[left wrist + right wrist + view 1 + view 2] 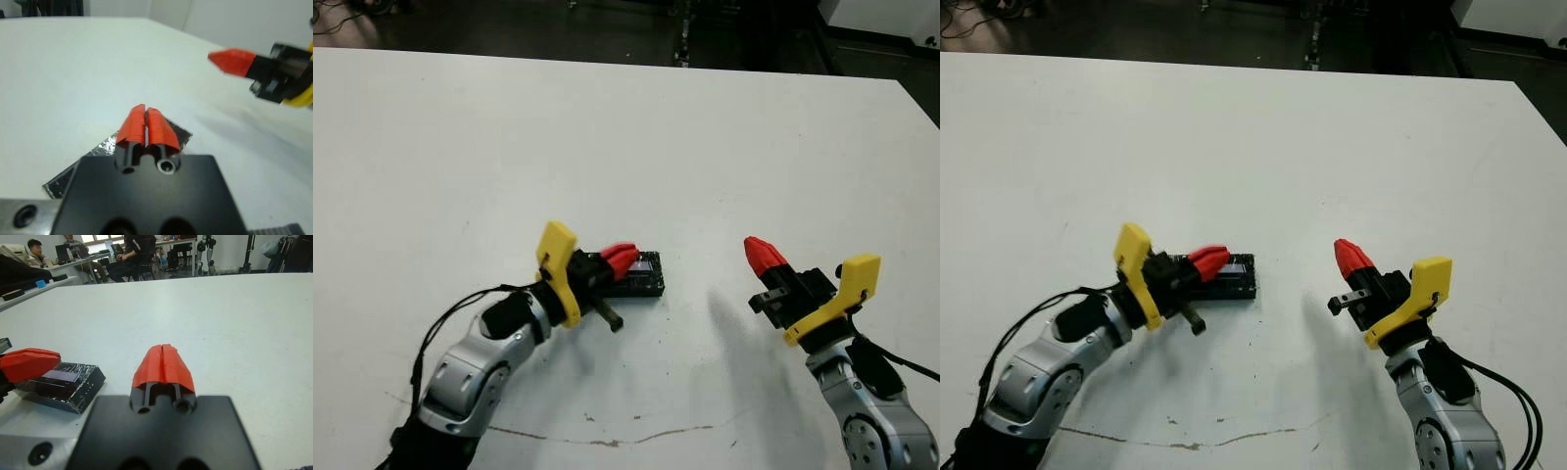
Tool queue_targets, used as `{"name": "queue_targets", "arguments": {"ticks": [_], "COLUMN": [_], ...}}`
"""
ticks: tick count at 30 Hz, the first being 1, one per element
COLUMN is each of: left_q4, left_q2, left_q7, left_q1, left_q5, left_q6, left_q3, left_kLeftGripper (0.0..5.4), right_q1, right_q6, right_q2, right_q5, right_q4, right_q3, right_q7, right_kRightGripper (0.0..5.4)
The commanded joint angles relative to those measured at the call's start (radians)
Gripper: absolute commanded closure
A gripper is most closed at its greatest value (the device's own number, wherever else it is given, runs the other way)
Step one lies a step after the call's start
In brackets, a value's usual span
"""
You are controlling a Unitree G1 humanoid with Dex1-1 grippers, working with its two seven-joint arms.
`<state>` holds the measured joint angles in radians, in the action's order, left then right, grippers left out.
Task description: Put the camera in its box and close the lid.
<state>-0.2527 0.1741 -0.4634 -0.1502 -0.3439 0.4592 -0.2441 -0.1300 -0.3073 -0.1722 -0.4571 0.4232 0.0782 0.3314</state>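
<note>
The box (649, 287) lies on the white table just left of centre, and the glossy black lid (62, 376) sits flat on top of it. I see no camera in any view. My left gripper (624, 257) is shut, its red tips resting over the box's middle with nothing between them; in the left wrist view the fingertips (131, 125) press together above the lid. My right gripper (761, 254) is shut and empty, hovering about a hand-width to the right of the box.
The table's far edge (607, 65) borders a dark floor. A thin dark scratch line (607, 432) runs across the table near me. Beyond the table, people (132, 252) sit at desks in the right wrist view.
</note>
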Motion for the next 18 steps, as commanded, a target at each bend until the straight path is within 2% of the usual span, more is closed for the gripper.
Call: {"name": "queue_targets", "arguments": {"ticks": [1, 8, 18], "left_q4": [0.037, 0.063, 0.017], "left_q2": [0.011, 0.011, 0.019], "left_q7": [0.005, 0.006, -0.001], "left_q1": [0.01, -0.009, 0.005], "left_q5": [0.031, 0.017, 0.004], "left_q6": [0.04, 0.11, 0.131], "left_q3": [-0.022, -0.007, 0.003], "left_kLeftGripper": [5.38, 5.38, 5.38], "right_q1": [-0.011, -0.012, -0.013], "right_q6": [-0.002, -0.002, -0.001], "right_q2": [-0.008, -0.005, -0.008], "right_q5": [0.006, 0.0, 0.003], "right_q4": [-0.003, -0.007, -0.004], "right_q3": [0.004, 0.004, 0.002], "right_q7": [-0.004, 0.0, 0.002], "right_kRightGripper": [5.4, 5.4, 5.4]}}
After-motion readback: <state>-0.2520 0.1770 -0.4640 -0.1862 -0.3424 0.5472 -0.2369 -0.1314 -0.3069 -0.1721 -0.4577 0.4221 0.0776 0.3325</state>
